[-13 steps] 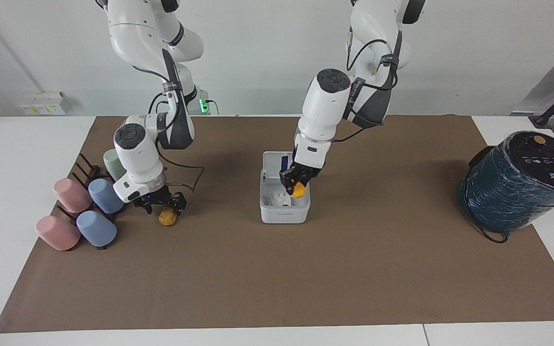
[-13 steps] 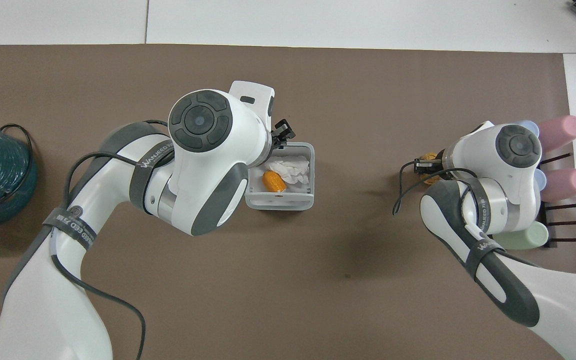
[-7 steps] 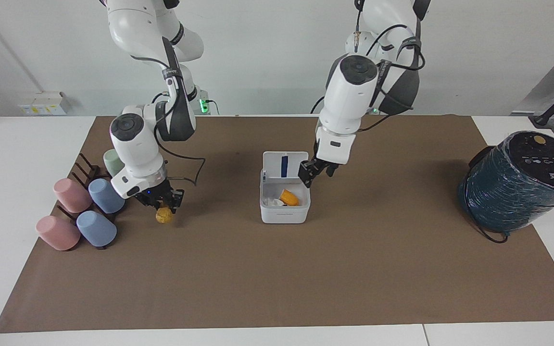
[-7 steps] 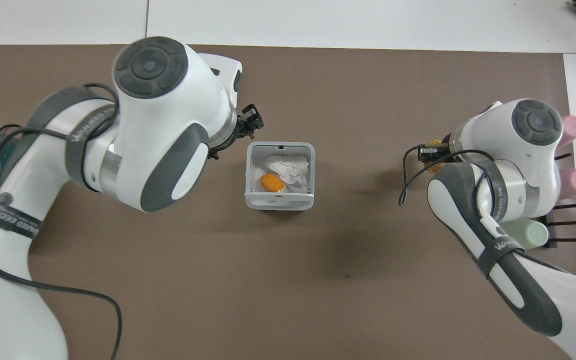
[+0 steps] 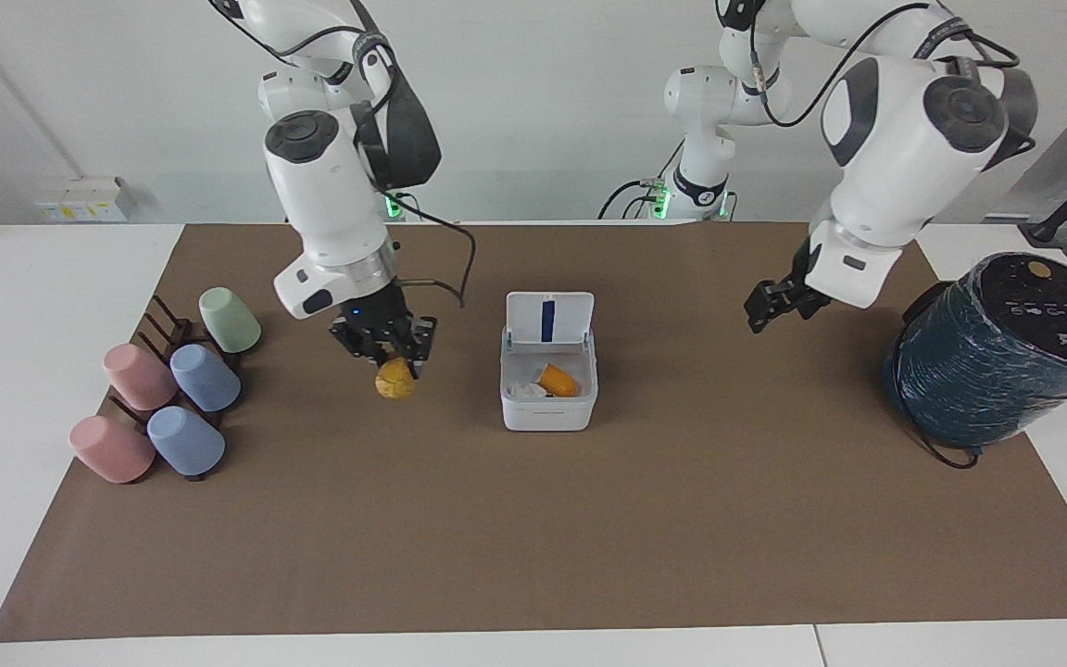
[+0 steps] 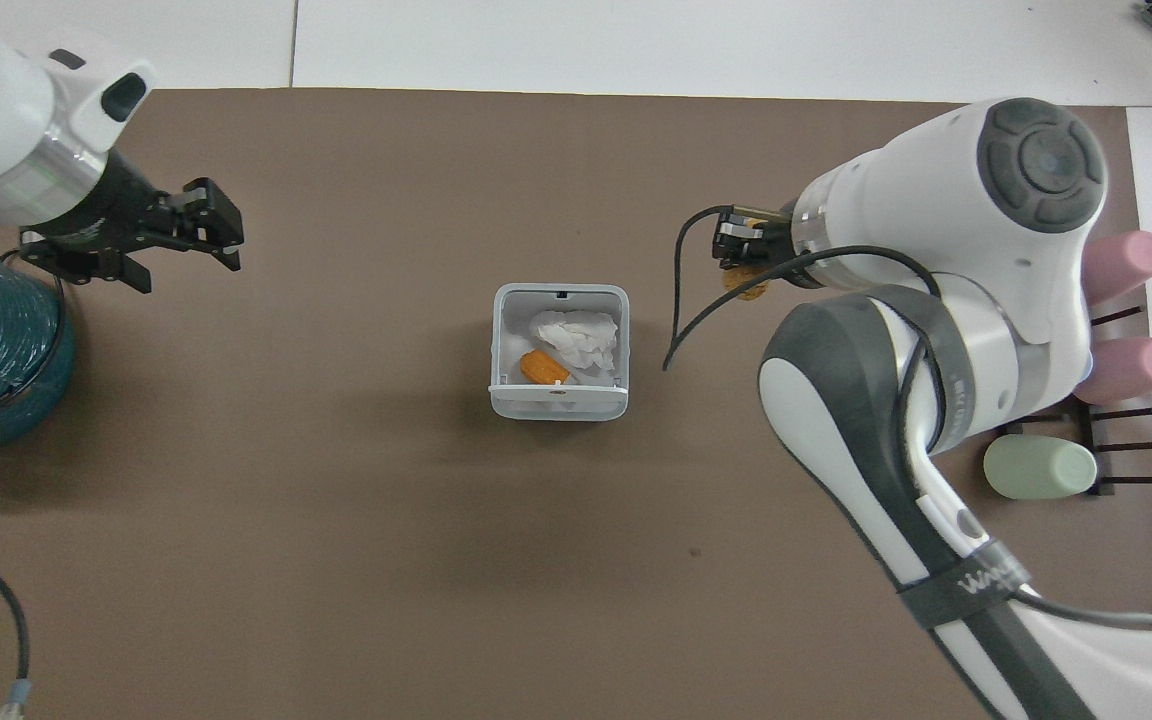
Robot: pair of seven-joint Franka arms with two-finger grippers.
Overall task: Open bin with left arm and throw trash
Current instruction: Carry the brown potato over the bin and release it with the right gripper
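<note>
With the brownish-yellow lump (image 5: pixel 395 380) pinched between its fingertips and raised over the brown mat, the right gripper (image 5: pixel 385 347) hangs between the cup rack (image 5: pixel 168 338) and the white bin (image 5: pixel 548 408). The bin stands mid-table with its lid (image 5: pixel 548 320) upright, the crumpled tissue (image 6: pixel 576 337) and the orange lump (image 5: pixel 557 380) already inside. The left gripper (image 5: pixel 768 306) is empty with its jaws apart, over the mat beside the teal wrapped cylinder (image 5: pixel 997 357), and is still moving away from the bin. The carry should probably stay above the bin's rim, stop squarely over the opening clear of the lid, and release low so the lump cannot bounce out.
</note>
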